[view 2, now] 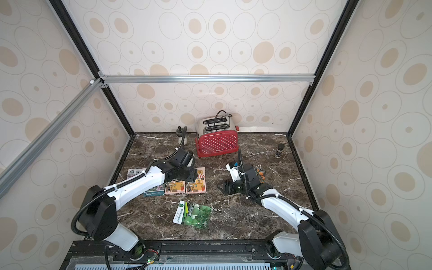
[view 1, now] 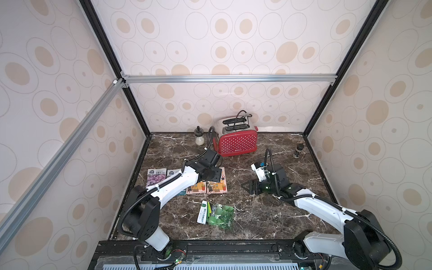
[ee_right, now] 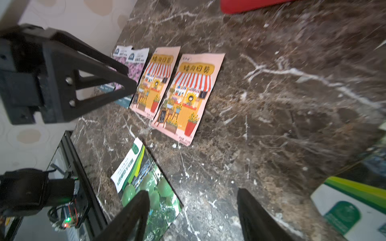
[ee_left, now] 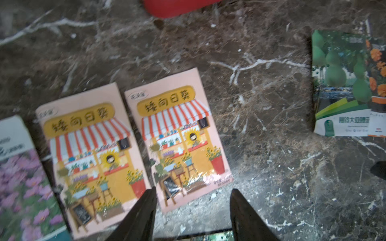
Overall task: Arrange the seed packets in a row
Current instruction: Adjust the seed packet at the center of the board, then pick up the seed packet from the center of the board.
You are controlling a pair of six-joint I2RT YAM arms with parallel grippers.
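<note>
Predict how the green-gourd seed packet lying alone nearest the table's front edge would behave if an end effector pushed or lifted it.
The green-gourd packet lies flat on the marble tabletop, so it probably slides rather than rolls or tips. Its thin, shiny face suggests it is light and floppy, likely drooping if lifted by one edge.

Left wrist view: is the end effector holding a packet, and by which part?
Nothing is held. The left end effector stands open over one short edge of a pink packet, which lies flat on the table.
</note>
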